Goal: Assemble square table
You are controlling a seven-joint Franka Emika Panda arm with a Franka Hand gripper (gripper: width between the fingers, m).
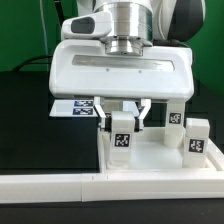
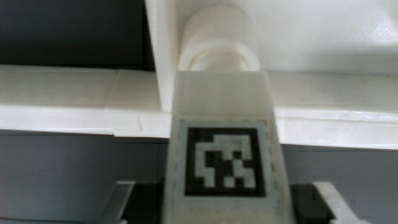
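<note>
Matte white tagged leg block [image 2: 224, 130] between jaws, glossy rimmed tray top [image 1: 150, 160]

Robotics laboratory: black tabletop [image 1: 25, 120] before a green backdrop [image 1: 25, 30], with the tagged marker board [image 1: 75, 105] at nine o'clock.

Gripper [image 1: 122, 120] stands low over the white plastic square tray-like table top [image 1: 150, 152], fingers either side of a small white tagged leg block [image 1: 121, 137]; two more upright tagged leg blocks [image 1: 176, 116] [image 1: 196, 141] crowd the exterior view's right; long white bar-shaped wall [image 1: 60, 186] closes the near edge; flat marker board [image 1: 75, 105] lies behind; black table [image 1: 30, 130] open at the exterior view's left.
</note>
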